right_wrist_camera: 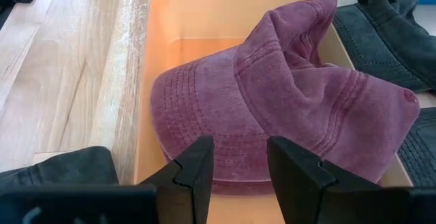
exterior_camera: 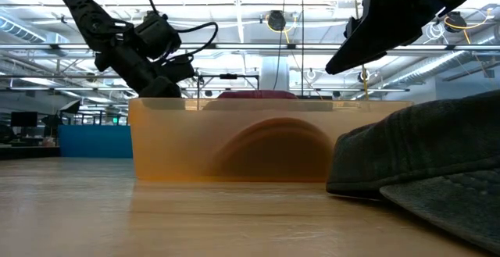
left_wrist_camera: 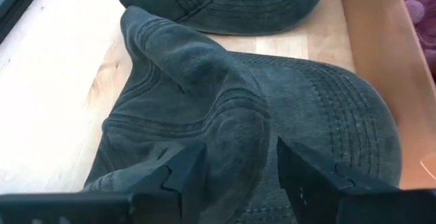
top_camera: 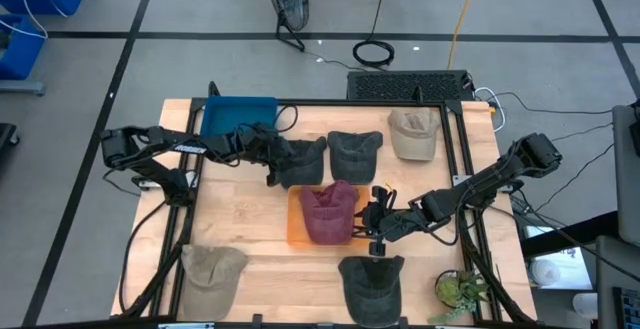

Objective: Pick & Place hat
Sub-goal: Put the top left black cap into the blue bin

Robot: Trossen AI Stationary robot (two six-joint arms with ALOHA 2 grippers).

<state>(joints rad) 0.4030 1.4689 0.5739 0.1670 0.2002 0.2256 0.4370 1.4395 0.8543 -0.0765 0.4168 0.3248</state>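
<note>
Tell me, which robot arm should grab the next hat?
Probably the left. Its pincer is open astride a raised fold of the crumpled dark grey cloth cap beside the orange plastic bin. The right pincer hangs open by the maroon cloth cap already inside.

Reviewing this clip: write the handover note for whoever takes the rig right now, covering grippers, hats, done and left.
Left gripper: open, fingers straddling a fold of the dark grey cap beside the orange bin; not yet closed.
Right gripper: open, holding nothing, at the bin's right edge.
Done: maroon cap lies in the bin.
Left: the dark grey cap being grasped, and apparently the other caps on the table.
</note>
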